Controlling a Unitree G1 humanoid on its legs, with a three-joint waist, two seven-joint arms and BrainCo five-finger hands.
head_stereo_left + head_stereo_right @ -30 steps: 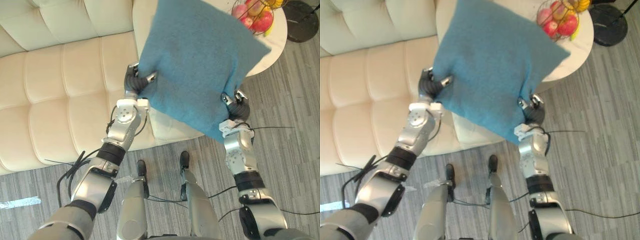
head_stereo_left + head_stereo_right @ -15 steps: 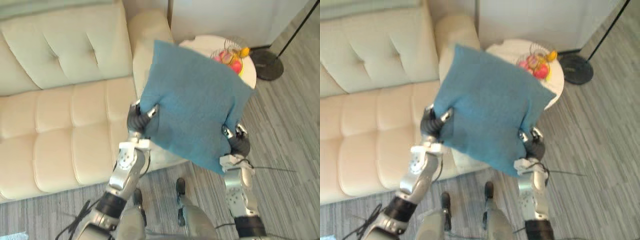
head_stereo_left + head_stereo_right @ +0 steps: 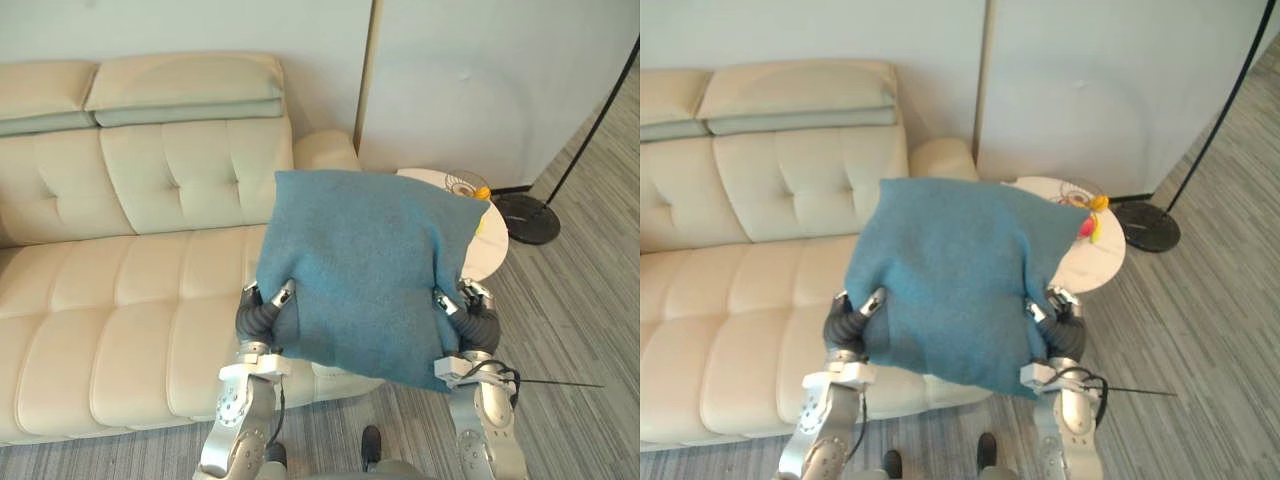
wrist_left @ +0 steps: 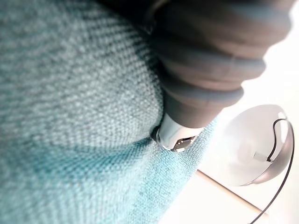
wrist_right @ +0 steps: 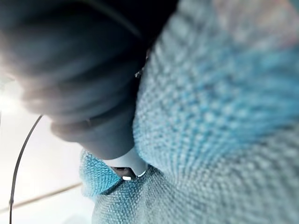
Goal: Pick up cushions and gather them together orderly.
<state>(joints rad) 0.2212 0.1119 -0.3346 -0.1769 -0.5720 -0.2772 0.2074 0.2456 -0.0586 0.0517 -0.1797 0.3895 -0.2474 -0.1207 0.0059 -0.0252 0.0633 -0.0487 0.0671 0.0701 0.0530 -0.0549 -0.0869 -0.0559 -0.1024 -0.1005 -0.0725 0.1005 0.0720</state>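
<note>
- Left eye view: the left hand (image 3: 262,312) and the right hand (image 3: 470,318) are each clamping a lower edge of the blue cushion (image 3: 370,270), holding it aloft before the sofa (image 3: 120,290).
- Progress, as judged: the lifting is done; orderly placing is remaining.
- Cushion: square, coarse-woven, soft. Sofa: smooth, cream, tufted.

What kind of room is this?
Probably a living room or lounge: a cream tufted sofa, a round side table beside it, and the blue cushion gripped by the left hand and right hand.

A living room: cream sofa (image 3: 120,290), side table (image 3: 490,252) (fruit basket (image 3: 465,187) on it)
</note>
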